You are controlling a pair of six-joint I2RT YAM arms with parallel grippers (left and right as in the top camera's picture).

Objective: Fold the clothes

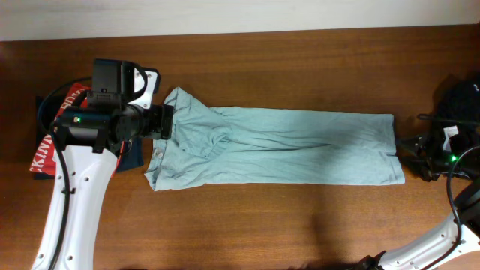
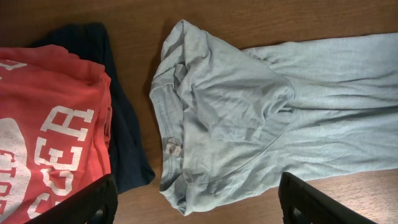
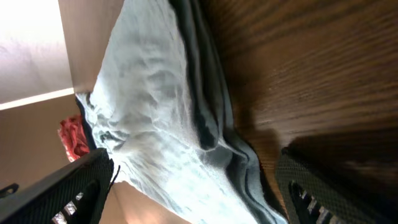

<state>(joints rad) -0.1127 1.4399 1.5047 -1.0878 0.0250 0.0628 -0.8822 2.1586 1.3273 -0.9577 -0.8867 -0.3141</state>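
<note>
A light blue garment lies stretched flat across the table, its bunched waist end at the left. It also shows in the left wrist view and the right wrist view. My left gripper is open above the waist end, and its fingers hover well clear of the garment without holding it. My right gripper is open at the garment's right end. The garment's layered hem lies between its fingers, not gripped.
A red shirt with white letters lies on a dark navy garment at the left edge, under my left arm. A dark bundle sits at the far right. Bare wood runs along the front and back.
</note>
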